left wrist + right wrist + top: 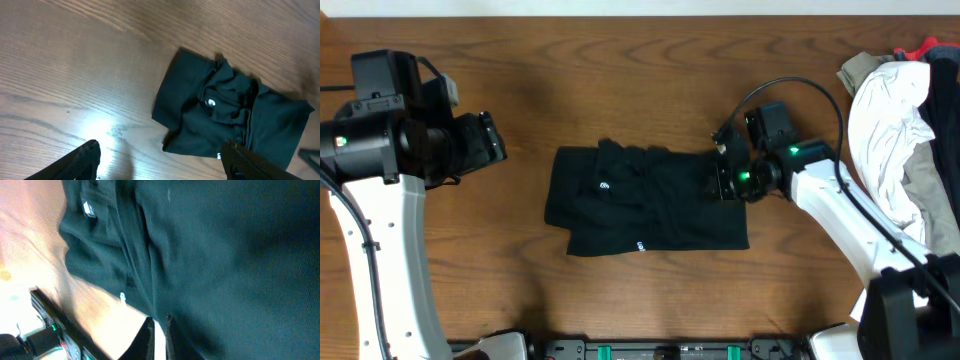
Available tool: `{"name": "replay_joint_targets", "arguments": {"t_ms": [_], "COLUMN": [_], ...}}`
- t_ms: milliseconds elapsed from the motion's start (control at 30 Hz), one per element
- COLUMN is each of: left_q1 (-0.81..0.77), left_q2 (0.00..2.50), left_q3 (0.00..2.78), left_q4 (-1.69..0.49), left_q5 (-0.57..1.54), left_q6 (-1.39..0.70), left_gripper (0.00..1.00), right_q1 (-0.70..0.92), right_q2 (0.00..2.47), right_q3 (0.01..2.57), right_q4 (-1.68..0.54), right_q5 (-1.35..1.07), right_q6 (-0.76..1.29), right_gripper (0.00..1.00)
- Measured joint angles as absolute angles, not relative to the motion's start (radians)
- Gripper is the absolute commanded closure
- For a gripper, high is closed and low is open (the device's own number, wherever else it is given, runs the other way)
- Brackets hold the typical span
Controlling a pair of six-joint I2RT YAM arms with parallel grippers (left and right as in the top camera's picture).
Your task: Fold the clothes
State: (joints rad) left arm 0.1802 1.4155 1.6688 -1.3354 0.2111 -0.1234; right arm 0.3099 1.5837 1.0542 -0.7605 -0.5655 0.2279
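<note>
Obs., both arms.

Left gripper [160,150]: fingers [85,161] spread wide, nothing between them. It hangs over bare table [620,60]. The black shirt [650,205] lies ahead of it and off to one side, well apart from the fingertips, with no contact.

Right gripper [159,325]: raised above the shirt's end on my own side, near the corner farther from my base. In the right wrist view the two fingers stand close together with only a thin pale slit between them, and the shirt's fabric fills almost everything ahead of them. One finger blends into the dark cloth. I cannot tell whether the fingers are pinching a fold or merely hovering above it.

Shirt: lies on the table between my two grippers, touching or just under the right one. It is folded into a rough rectangle. The half away from my right gripper is bunched and wrinkled, while the part next to my right gripper is smoother. The small white round logo [603,185] faces up on the bunched part. A bit of white lettering [640,245] shows at the edge toward my bases.

Behind my right gripper, past its arm, is a pile of other garments [890,130], white on top, at the table's edge and apart from the shirt.
</note>
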Motion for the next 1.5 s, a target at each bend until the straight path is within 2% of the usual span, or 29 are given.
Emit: {"name": "replay_joint_targets", "arguments": {"t_ms": [67, 167, 467, 833, 967, 1100, 1500], "left_q1": [0.180, 0.180, 0.180, 0.180, 0.180, 0.180, 0.180], "left_q2": [1.415, 1.415, 1.415, 1.415, 1.415, 1.415, 1.415], "left_q3": [1.669, 1.669, 1.669, 1.669, 1.669, 1.669, 1.669], "left_q4": [-1.335, -1.335, -1.335, -1.330, -1.330, -1.330, -1.330], "left_q5": [0.211, 0.211, 0.211, 0.211, 0.211, 0.211, 0.211], "left_q6": [-0.123, -0.123, -0.123, -0.123, -0.123, -0.123, -0.123], "left_gripper": [0.21, 0.21, 0.21, 0.21, 0.21, 0.21, 0.21], "right_q1": [0.335, 0.413, 0.643, 0.677, 0.718, 0.766, 0.782], "right_q2": [1.575, 1.577, 1.643, 1.714, 1.715, 1.715, 1.755], "right_q3": [1.055, 1.055, 1.055, 1.054, 1.054, 1.054, 1.054], "right_q4": [-0.794, -0.809, -0.798, -0.796, -0.791, -0.781, -0.758], "right_q5": [-0.545, -0.491, -0.305, -0.234, -0.241, -0.224, -0.016], "right_q6": [0.203, 0.173, 0.152, 0.138, 0.096, 0.086, 0.166], "right_gripper": [0.71, 0.62, 0.65, 0.77, 0.74, 0.65, 0.60]}}
